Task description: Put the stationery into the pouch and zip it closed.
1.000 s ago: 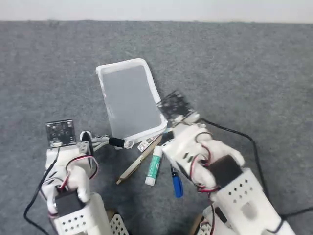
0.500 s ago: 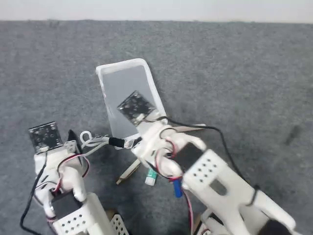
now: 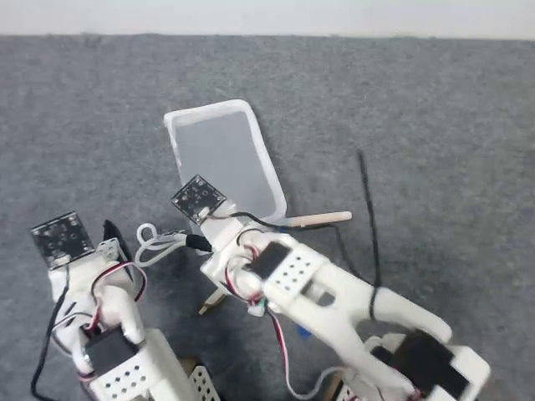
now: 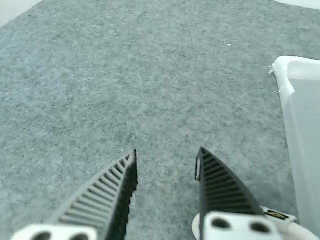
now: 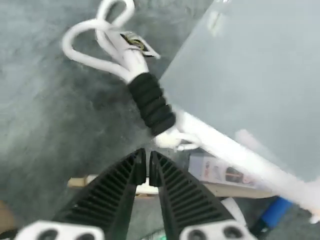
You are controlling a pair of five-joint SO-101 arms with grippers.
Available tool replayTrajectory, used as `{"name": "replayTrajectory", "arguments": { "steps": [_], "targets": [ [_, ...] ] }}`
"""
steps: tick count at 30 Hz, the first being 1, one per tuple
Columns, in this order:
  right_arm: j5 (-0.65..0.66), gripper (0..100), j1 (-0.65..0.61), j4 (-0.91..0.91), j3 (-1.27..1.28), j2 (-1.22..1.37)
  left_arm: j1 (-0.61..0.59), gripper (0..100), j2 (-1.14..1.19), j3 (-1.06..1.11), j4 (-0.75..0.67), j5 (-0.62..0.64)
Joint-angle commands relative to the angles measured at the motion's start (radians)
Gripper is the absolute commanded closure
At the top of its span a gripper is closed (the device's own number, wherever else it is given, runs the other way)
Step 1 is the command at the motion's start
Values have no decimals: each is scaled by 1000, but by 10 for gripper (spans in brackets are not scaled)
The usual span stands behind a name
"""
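Where a pale wall [image 3: 267, 17] meets the far edge of a grey, felt-covered counter [image 3: 435, 125], a flat rectangular pouch of translucent plastic with a white rim [image 3: 224, 163] lies near the middle, before two white arms. The left gripper [image 4: 167, 151] hangs over bare felt well to the left of the pouch, its jaws partly open and holding nothing. The right gripper [image 5: 147, 151] is low at the pouch's near end. Its jaws are pressed almost together, with only a sliver between them and nothing pinched. Their tips are just short of the black ribbed pull [image 5: 151, 104] on a looped white cord [image 5: 114, 47]. A pale wooden stick [image 5: 235, 190] and a blue pen [image 5: 277, 210] lie on the felt outside the pouch, beside its near edge.
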Motion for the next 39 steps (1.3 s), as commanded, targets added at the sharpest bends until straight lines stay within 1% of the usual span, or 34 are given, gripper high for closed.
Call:
{"name": "replayTrajectory", "arguments": {
  "steps": [1, 6, 9, 10, 12, 15, 18, 21, 28, 34, 39],
  "targets": [
    [-35, 988, 87, -16, -132, 28, -5, 816, -20, -61, -28, 12],
    [-164, 987, 101, 133, -293, 30, -5, 816, -20, -61, -28, 12],
    [-204, 984, 97, 188, -367, 38, -5, 816, -20, -61, -28, 12],
    [-209, 969, 97, 202, -384, 38, -5, 816, -20, -61, -28, 12],
    [-210, 903, 82, 220, -404, 39, -5, 816, -20, -61, -28, 12],
    [-206, 819, 19, 231, -404, 41, -5, 816, -20, -61, -28, 12],
    [-198, 815, -59, 231, -402, 53, -5, 816, -20, -61, -28, 12],
    [-133, 813, -90, 231, -420, 108, -5, 816, -20, -61, -28, 12],
    [-32, 812, -59, 239, -523, 285, -5, 816, -20, -61, -28, 12],
    [117, 811, -15, 239, -534, 300, -5, 816, -20, -61, -28, 12],
    [253, 811, -10, 231, -534, 308, -3, 816, -20, -61, -26, 12]
  ]
}}
